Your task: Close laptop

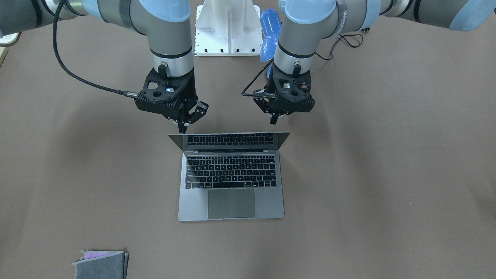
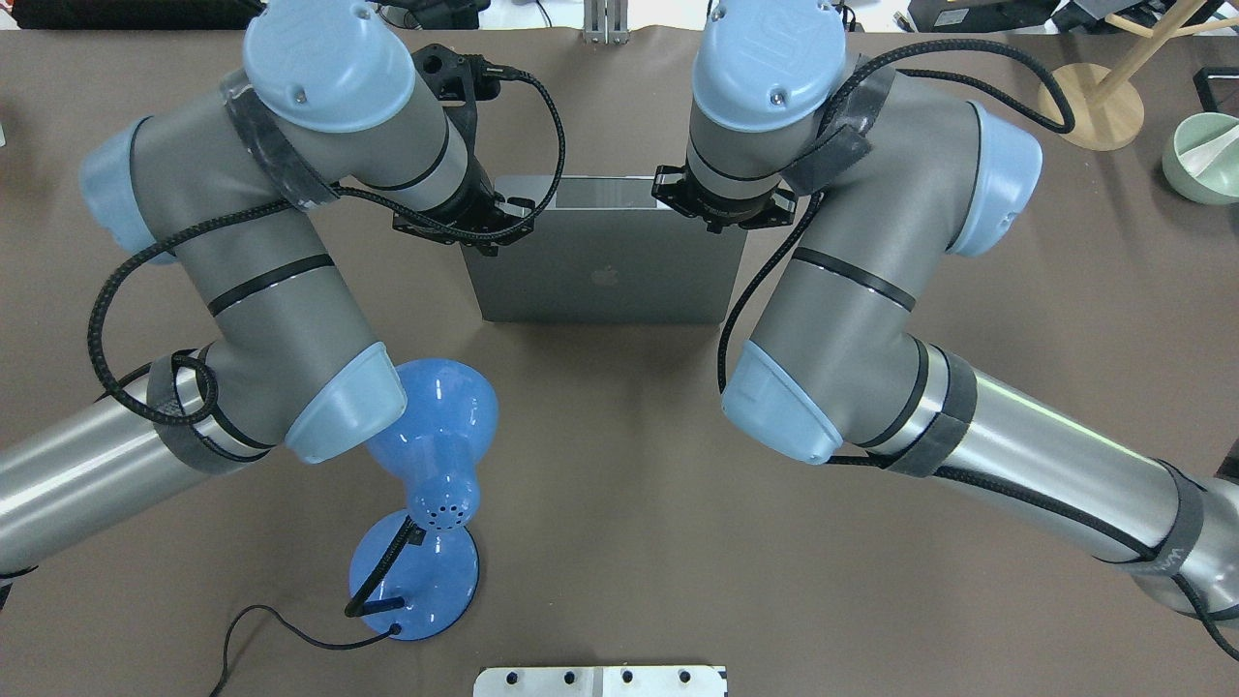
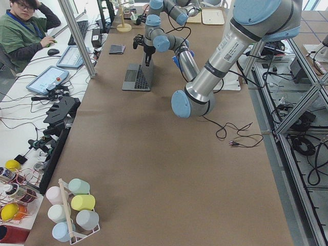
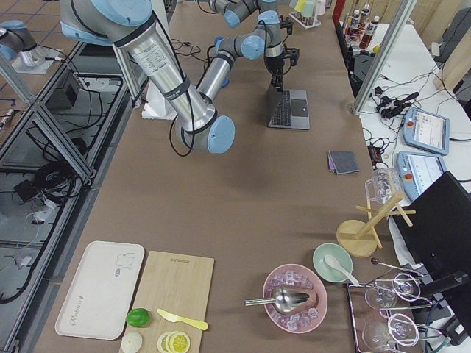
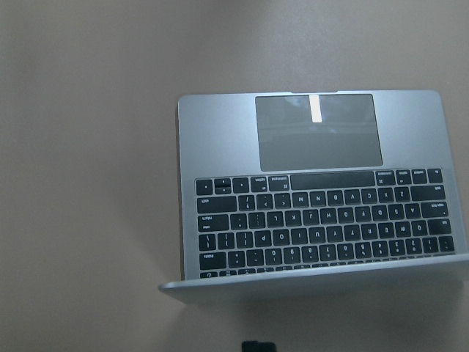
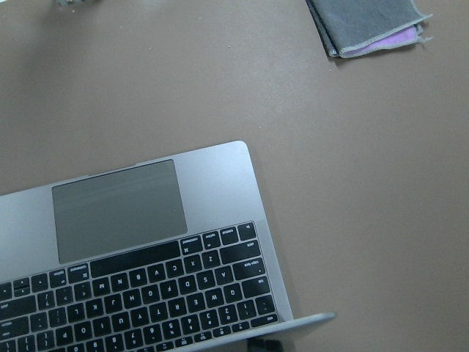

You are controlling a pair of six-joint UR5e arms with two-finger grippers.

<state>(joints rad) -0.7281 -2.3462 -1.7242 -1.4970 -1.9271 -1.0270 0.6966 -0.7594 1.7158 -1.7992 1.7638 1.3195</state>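
Observation:
The silver-grey laptop (image 1: pixel 231 182) stands open at the table's middle, black keys and trackpad facing away from the robot. Its dark screen mirrors the keyboard. The lid's back with the apple logo (image 2: pixel 605 276) shows from overhead. My left gripper (image 1: pixel 273 119) hangs just behind the lid's top edge at one corner, my right gripper (image 1: pixel 184 126) at the other. Both look shut and hold nothing. The left wrist view looks down on the keyboard (image 5: pixel 315 220) over the lid's edge, and so does the right wrist view (image 6: pixel 146 293). The overhead view hides the fingertips under the wrists.
A blue desk lamp (image 2: pixel 426 455) with its cord stands on the robot's side of the laptop, near my left arm. A folded grey cloth (image 1: pixel 101 263) lies at the table's far edge. A wooden stand (image 2: pixel 1089 106) and a green bowl (image 2: pixel 1205 155) sit far right.

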